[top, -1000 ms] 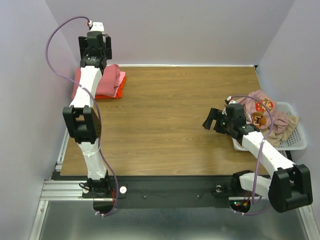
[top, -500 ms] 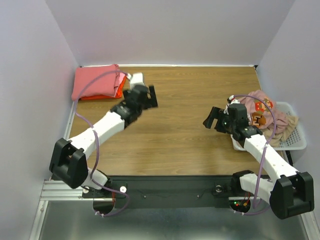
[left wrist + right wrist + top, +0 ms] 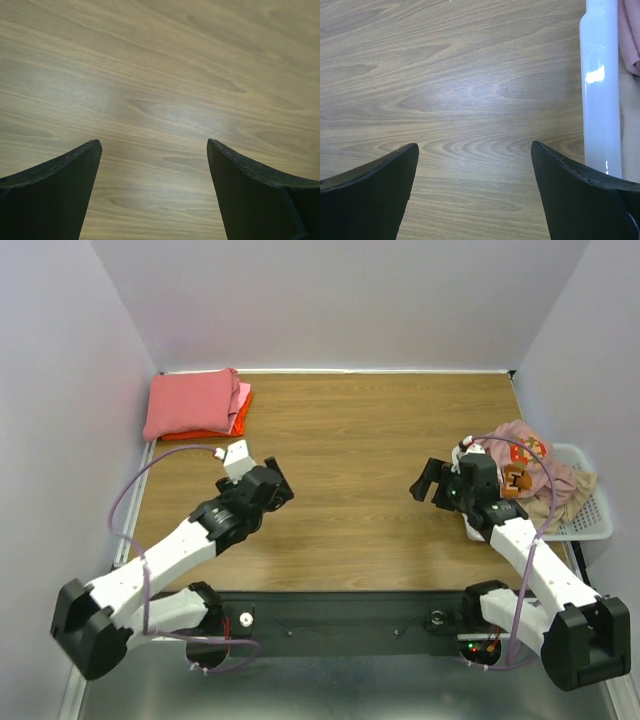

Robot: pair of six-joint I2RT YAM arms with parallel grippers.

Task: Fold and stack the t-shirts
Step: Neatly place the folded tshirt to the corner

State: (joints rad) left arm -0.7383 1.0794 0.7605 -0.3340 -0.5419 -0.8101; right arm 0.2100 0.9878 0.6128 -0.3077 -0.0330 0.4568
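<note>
- Three t-shirts lie folded in a stack at the far left corner of the counter (image 3: 350, 430). The rose-red shirt (image 3: 190, 400) is on top, with the light pink shirt (image 3: 243, 393) and the orange shirt (image 3: 238, 423) showing at its edge beneath.
- Two more sit unfolded in the white basket (image 3: 596, 532) at the right edge, the printed pale pink shirt (image 3: 515, 440) heaped over the beige shirt (image 3: 582, 488).
- The step in hand looks like fetching the next shirt, and the task seems a little past halfway.
- The left fingers (image 3: 272, 490) are spread apart over bare wood, holding nothing, well apart from the stack.
- The right fingers (image 3: 428, 480) are likewise parted and empty, just beside the basket's rim.
- Next, the right arm probably needs to swing over the basket, pinch the printed shirt and draw it onto open counter for spreading.
- No brand, label or wording is legible; the print shows only blocky figures.
</note>
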